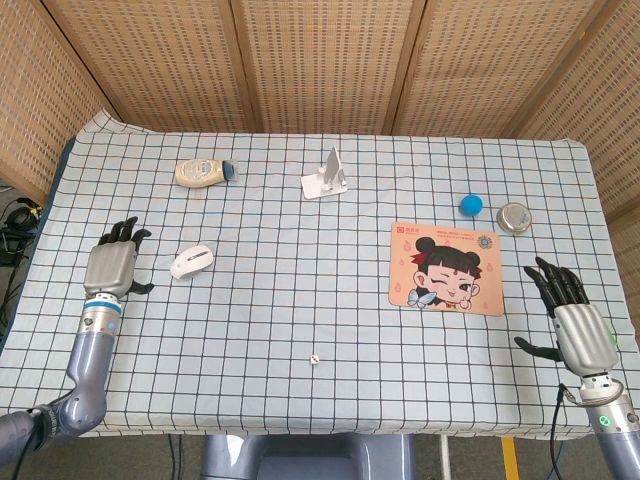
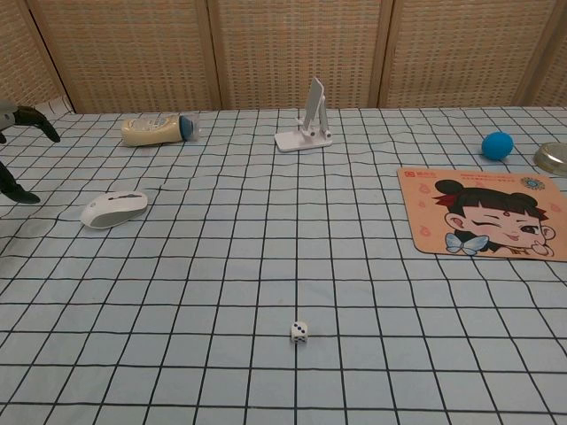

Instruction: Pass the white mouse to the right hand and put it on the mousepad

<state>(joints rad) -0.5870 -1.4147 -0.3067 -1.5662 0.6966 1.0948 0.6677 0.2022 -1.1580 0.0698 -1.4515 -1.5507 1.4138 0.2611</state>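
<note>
The white mouse (image 1: 191, 261) (image 2: 113, 209) lies on the checked tablecloth at the left. My left hand (image 1: 112, 266) hovers just left of it, fingers spread and holding nothing; only its fingertips (image 2: 27, 119) show at the left edge of the chest view. The mousepad (image 1: 446, 268) (image 2: 483, 212), printed with a winking cartoon girl, lies flat on the right. My right hand (image 1: 578, 325) is near the table's front right corner, fingers apart and empty; the chest view does not show it.
A cream bottle with a blue cap (image 1: 204, 172) lies at the back left. A white phone stand (image 1: 327, 175) is at the back centre. A blue ball (image 1: 471, 205) and a round metal tin (image 1: 515, 217) sit behind the mousepad. A small die (image 1: 314, 358) lies near the front.
</note>
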